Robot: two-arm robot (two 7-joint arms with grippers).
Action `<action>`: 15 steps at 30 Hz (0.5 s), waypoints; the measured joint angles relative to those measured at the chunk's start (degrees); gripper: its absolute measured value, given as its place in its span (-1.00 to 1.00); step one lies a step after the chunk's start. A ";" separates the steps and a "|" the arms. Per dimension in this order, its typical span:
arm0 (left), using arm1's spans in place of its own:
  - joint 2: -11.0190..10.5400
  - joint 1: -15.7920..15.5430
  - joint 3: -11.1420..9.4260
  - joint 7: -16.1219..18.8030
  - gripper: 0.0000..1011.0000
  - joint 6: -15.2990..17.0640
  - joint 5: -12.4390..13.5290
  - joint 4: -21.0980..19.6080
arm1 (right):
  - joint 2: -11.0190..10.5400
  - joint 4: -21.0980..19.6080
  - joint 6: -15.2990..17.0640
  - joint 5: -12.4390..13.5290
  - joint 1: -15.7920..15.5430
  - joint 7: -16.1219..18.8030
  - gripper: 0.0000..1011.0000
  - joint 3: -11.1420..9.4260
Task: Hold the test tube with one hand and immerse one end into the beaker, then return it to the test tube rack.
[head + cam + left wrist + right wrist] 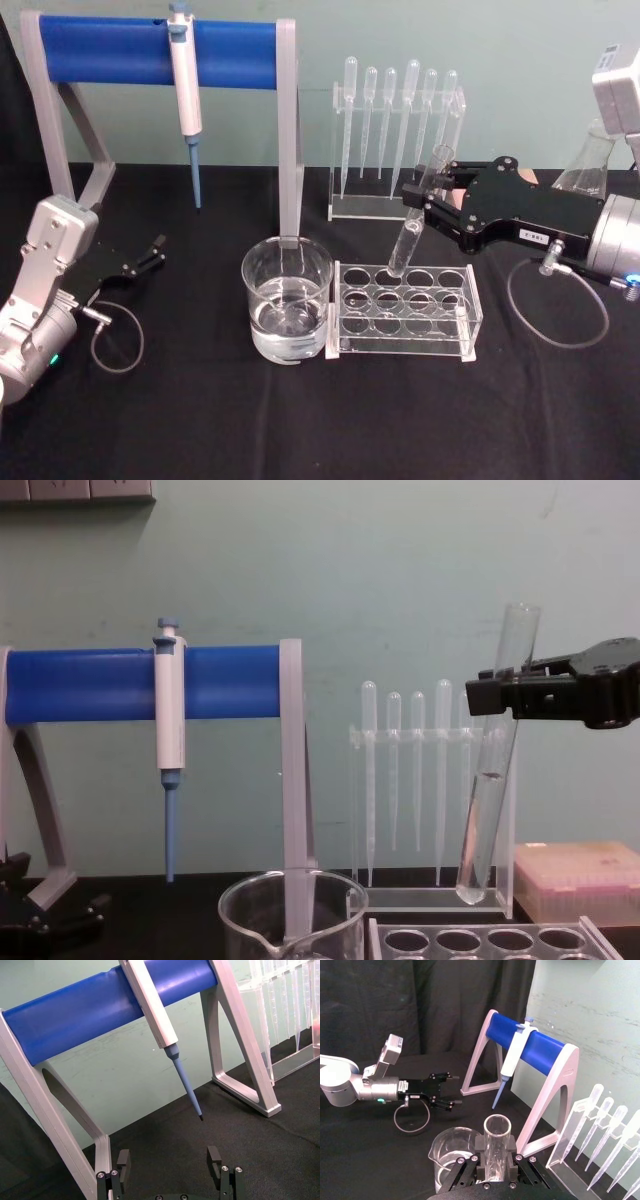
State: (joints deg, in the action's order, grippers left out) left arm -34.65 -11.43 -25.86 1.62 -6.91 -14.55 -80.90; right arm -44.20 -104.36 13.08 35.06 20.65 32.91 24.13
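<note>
Test tube, tilted, pinched by right gripper above rack beside beaker; left gripper parked, spread.

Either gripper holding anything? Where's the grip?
Right gripper holds the test tube by its upper part, below the open rim. Left gripper is open, empty.
</note>
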 joint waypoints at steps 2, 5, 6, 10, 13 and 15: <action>0.00 0.00 0.00 0.00 0.98 0.00 0.00 0.00 | 0.00 0.00 0.00 0.00 0.00 0.00 -0.53 0.00; 0.00 0.00 0.00 0.00 0.98 0.00 0.00 0.00 | 0.00 0.00 0.00 0.00 0.00 0.00 -0.53 0.00; 0.00 0.00 0.00 0.00 0.98 0.00 0.00 0.00 | 0.00 0.00 0.00 0.00 0.00 0.00 -0.53 0.00; 0.00 0.00 0.00 0.00 0.98 0.00 0.00 0.00 | 0.00 0.00 0.00 0.00 0.00 0.00 -0.53 0.00; 0.00 0.00 0.00 0.00 0.98 0.00 0.00 0.00 | 0.00 0.00 0.00 0.00 0.00 0.00 -0.53 0.00; 0.00 0.00 0.00 0.00 0.98 0.00 0.00 0.00 | 0.00 0.00 0.00 0.00 0.00 0.00 -0.53 0.00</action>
State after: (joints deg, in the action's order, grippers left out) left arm -34.65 -11.43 -25.86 1.62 -6.91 -14.55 -80.90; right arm -44.20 -104.36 13.08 35.06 20.65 32.91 24.12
